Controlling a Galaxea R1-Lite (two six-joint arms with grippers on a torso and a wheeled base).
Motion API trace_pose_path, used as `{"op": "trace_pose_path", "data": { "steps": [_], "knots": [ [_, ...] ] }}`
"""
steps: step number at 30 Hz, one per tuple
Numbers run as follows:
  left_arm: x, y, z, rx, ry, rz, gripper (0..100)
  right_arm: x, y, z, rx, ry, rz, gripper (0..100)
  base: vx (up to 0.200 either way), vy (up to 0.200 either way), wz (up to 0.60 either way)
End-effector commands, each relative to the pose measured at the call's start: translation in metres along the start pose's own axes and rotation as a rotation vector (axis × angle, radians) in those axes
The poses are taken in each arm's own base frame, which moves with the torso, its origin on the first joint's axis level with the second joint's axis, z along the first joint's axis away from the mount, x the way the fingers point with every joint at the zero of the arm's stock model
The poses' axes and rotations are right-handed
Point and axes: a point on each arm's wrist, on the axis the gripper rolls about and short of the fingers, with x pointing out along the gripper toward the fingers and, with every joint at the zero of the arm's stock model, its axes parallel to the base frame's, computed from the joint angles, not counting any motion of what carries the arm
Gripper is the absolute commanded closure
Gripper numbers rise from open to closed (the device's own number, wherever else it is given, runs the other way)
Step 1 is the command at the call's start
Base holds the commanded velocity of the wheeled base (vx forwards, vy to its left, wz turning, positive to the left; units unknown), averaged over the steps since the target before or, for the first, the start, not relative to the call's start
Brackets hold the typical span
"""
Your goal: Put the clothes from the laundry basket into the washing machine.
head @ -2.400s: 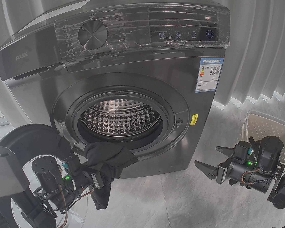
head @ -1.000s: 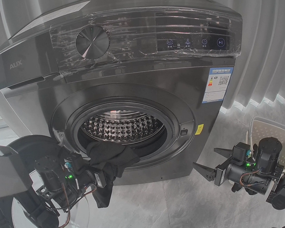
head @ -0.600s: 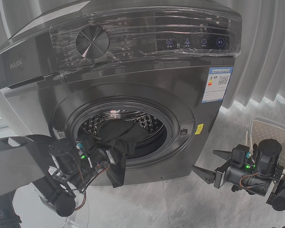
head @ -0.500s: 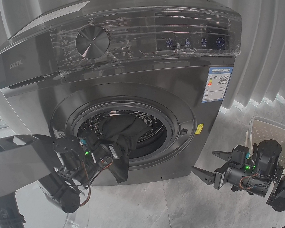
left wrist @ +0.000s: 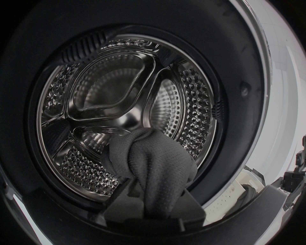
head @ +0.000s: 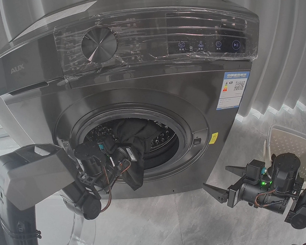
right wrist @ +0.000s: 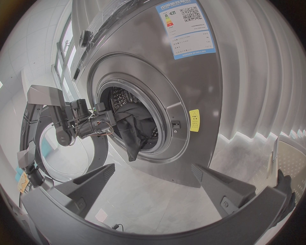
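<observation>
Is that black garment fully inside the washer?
Partly: the black garment, held by the left gripper, reaches into the drum; one end hangs outside.

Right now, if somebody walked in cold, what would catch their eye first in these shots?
The big grey washing machine dominates the middle. The left pincer holds a black garment at the mouth of the drum, part inside and a tail hanging over the rim. To the right, the open right pincer hovers above the floor beside the white laundry basket.
</observation>
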Motion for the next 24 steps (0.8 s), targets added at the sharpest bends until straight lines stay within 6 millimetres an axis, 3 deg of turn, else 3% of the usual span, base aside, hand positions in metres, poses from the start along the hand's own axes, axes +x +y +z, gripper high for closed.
{"op": "trace_pose_path", "data": {
  "steps": [1, 6, 11, 17, 18, 20, 21, 24],
  "knots": [
    [0.018, 0.004, -0.019, -0.009, -0.006, 0.015, 100, 0.001, 0.001, -0.002, -0.001, 0.007, 0.004, 0, 0.0, 0.0, 0.0],
    [0.04, 0.008, -0.032, -0.011, -0.025, 0.022, 100, 0.0, 0.001, -0.001, -0.001, 0.005, 0.002, 0, 0.0, 0.0, 0.0],
    [0.066, 0.015, -0.03, -0.042, -0.039, 0.053, 100, 0.001, 0.001, -0.001, -0.001, 0.004, 0.004, 0, 0.0, 0.0, 0.0],
    [0.09, 0.013, -0.024, -0.102, -0.046, 0.082, 100, 0.001, 0.001, -0.001, -0.001, 0.004, 0.006, 0, 0.0, 0.0, 0.0],
    [0.103, 0.017, -0.021, -0.102, -0.059, 0.096, 100, 0.001, 0.0, -0.001, 0.0, 0.004, 0.004, 0, 0.0, 0.0, 0.0],
    [0.104, 0.018, -0.02, -0.102, -0.061, 0.099, 100, 0.001, 0.0, -0.001, 0.0, 0.004, 0.004, 0, 0.0, 0.0, 0.0],
    [0.119, 0.026, -0.013, -0.102, -0.093, 0.127, 100, 0.001, 0.0, -0.001, 0.0, 0.005, 0.004, 0, 0.0, 0.0, 0.0],
    [0.132, 0.031, -0.003, -0.104, -0.147, 0.145, 100, 0.001, 0.0, -0.001, 0.0, 0.004, 0.004, 0, 0.0, 0.0, 0.0]
  ]
}}
